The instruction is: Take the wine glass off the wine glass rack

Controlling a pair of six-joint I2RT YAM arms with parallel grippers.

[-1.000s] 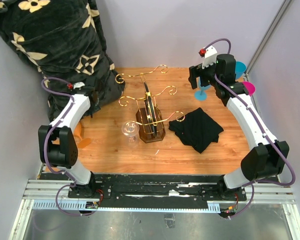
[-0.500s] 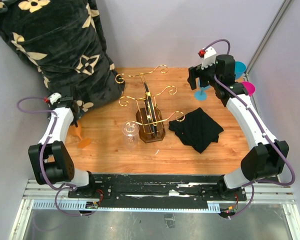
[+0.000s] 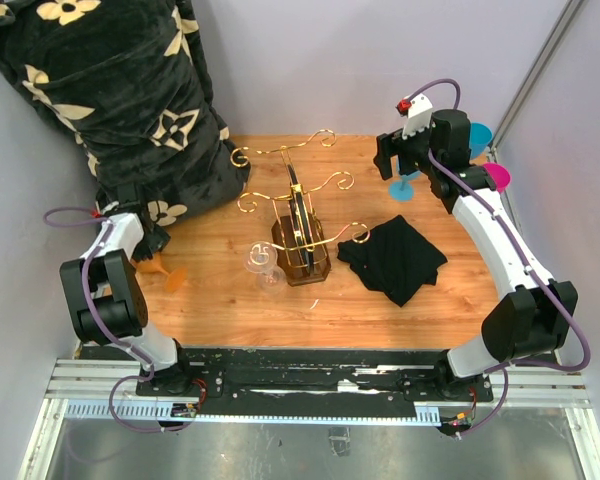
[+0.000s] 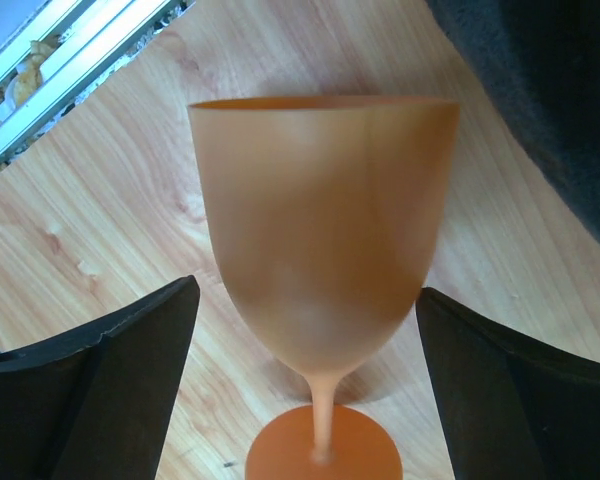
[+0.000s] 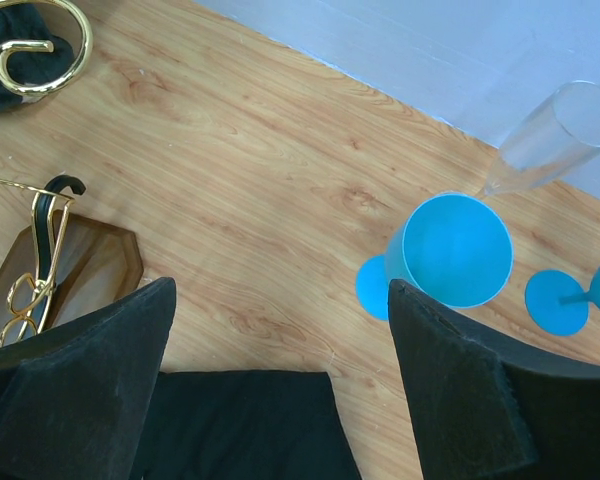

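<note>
**Left arm.** Since the earlier frame the arm has folded back further toward the left edge, beside the black flowered blanket (image 3: 110, 90). The left gripper (image 4: 305, 290) has its jaws spread wide. The orange wine glass (image 3: 166, 272) sits between them with a clear gap on each side, so nothing is pinched.

**Task items.** The orange wine glass is on the worktop (image 3: 220, 300), off the wine glass rack (image 3: 300, 225) and well to its left. It is in much the same spot as before. The rack stands mid-worktop and has not shifted.

**Right arm.** No change in position. The right gripper (image 5: 280, 290) hangs at the far right over a blue glass (image 5: 455, 250), with its jaws spread and holding nothing.

**Other items, all unmoved.**
- A clear wine glass (image 3: 263, 262) stands just beside the rack's near-left side.
- A black cloth (image 3: 393, 258) lies to the right of the rack.
- A magenta glass (image 3: 498, 178) stands at the right edge.
</note>
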